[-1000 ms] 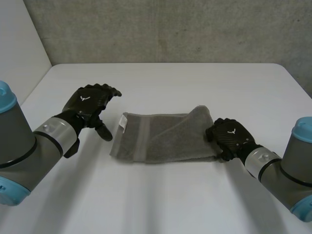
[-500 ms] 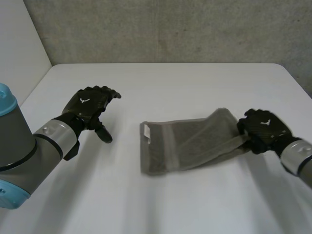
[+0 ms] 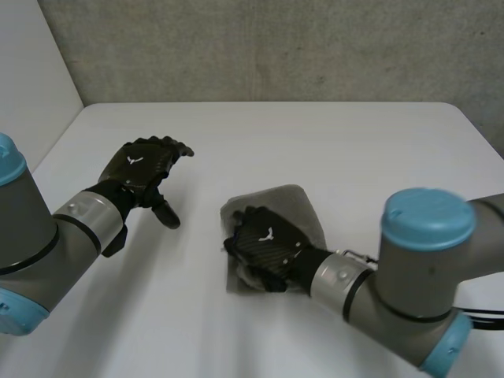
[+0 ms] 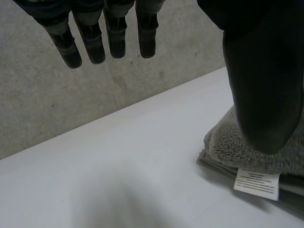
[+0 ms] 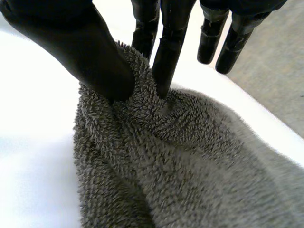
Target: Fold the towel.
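Right hand [image 3: 264, 246] is pinching a fold of the grey towel [image 3: 287, 198] between thumb and fingers, sitting on top of the cloth near the middle of the white table [image 3: 331, 134]. Left hand [image 3: 142, 167] is hovering off to the side, fingers relaxed, holding nothing. A rough grey wall [image 3: 276, 47] is running behind the table. Half a second ago the towel was lying stretched long with that hand at its far end; now it is doubled over toward the end with the label [image 4: 256, 183].
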Tool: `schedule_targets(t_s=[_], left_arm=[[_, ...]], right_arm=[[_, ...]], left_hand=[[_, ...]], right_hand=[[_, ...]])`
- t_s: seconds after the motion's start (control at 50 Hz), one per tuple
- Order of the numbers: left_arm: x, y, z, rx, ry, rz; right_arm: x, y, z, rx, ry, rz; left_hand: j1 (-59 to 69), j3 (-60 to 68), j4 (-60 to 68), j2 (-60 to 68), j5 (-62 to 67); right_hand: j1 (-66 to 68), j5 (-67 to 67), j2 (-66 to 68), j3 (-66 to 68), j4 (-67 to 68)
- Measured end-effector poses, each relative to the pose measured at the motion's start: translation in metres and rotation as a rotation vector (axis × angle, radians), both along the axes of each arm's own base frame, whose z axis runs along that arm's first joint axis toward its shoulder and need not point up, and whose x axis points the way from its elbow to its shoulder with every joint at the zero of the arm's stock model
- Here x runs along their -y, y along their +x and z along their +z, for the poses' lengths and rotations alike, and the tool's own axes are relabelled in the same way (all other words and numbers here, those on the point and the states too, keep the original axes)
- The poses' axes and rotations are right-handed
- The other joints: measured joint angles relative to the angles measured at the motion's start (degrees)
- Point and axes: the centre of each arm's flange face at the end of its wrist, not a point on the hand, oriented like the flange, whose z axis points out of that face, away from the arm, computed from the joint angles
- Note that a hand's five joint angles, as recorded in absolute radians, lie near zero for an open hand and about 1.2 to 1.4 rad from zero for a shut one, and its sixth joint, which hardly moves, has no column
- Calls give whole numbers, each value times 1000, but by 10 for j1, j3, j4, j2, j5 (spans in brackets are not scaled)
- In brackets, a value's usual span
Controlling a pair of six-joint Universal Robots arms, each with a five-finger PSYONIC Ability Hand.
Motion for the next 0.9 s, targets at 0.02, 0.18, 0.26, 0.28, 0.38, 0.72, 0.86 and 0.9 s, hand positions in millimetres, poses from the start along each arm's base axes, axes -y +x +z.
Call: schedule_targets(t_s=[0.02, 0.18, 0.26, 0.28, 0.38, 0.72, 0.86, 0.9], left_arm=[[0, 0, 0, -1, -2, 0], [2, -2, 5, -5, -18, 2], [4, -2, 8, -8, -29, 14], [4, -2, 9, -9, -32, 18], [6, -3, 12, -15, -39, 28], [4, -17, 25, -112, -32, 19], [-6, -41, 24, -207, 26, -19], [-10, -50, 17, -225, 58, -31]], right_arm=[[-1, 3, -4, -3, -1, 1], [9, 11, -9, 11, -40, -43], [13, 14, -3, 37, -37, -58], [13, 15, -3, 44, -29, -59], [7, 21, -9, 53, 18, -40], [24, -11, 36, 110, 78, -173], [64, -53, 56, 219, 198, -381], [72, -61, 52, 233, 239, -423]], left_hand=[[0, 0, 0, 0, 0], [0, 0, 0, 0, 0], [0, 0, 0, 0, 0], [0, 0, 0, 0, 0], [0, 0, 0, 0, 0], [0, 0, 0, 0, 0], [0, 0, 0, 0, 0], [0, 0, 0, 0, 0]], right_hand=[[0, 0, 0, 0, 0], [0, 0, 0, 0, 0], [0, 0, 0, 0, 0], [0, 0, 0, 0, 0], [0, 0, 0, 0, 0], [-560, -611, -545, 0, 0], [-580, -615, -599, 0, 0], [-580, -615, -599, 0, 0]])
